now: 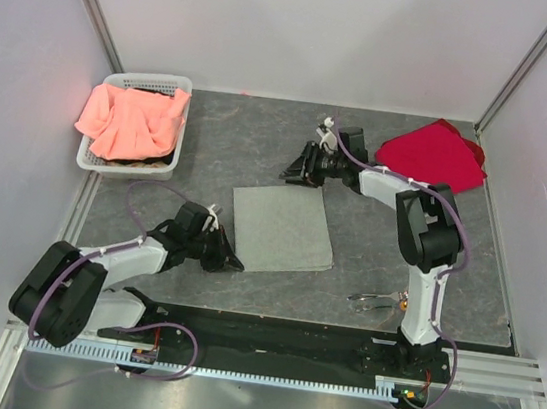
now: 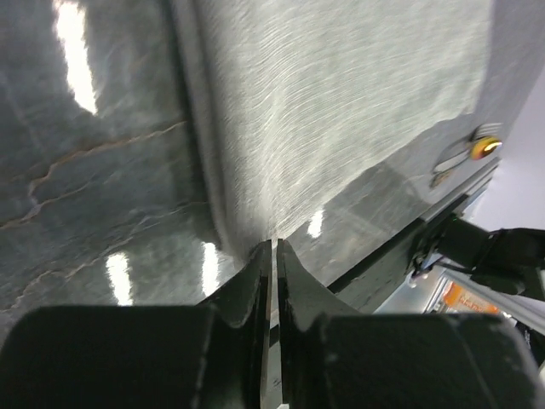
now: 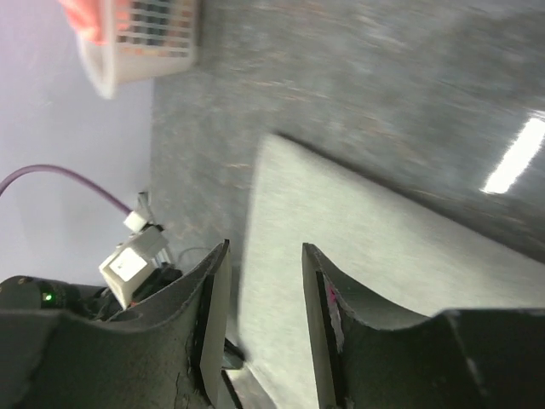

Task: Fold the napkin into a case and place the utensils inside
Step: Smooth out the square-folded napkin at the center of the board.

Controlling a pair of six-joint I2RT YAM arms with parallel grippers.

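The grey-green napkin (image 1: pixel 280 228) lies flat as a rough square in the middle of the table. My left gripper (image 1: pixel 235 263) rests low at its near left corner. In the left wrist view its jaws (image 2: pixel 276 245) stand only a thin slit apart, with the napkin (image 2: pixel 341 102) corner just past the tips and nothing seen pinched. My right gripper (image 1: pixel 292 177) hovers at the napkin's far edge. Its fingers (image 3: pixel 265 247) are open over the napkin (image 3: pixel 383 256) and hold nothing. The utensils (image 1: pixel 377 300) lie near the right arm's base, and their orange end shows in the left wrist view (image 2: pixel 487 146).
A white basket (image 1: pixel 149 80) holding a salmon-orange cloth (image 1: pixel 128 120) stands at the back left. A red cloth (image 1: pixel 432 150) lies at the back right. White walls close in the table on three sides, and a black rail runs along the near edge.
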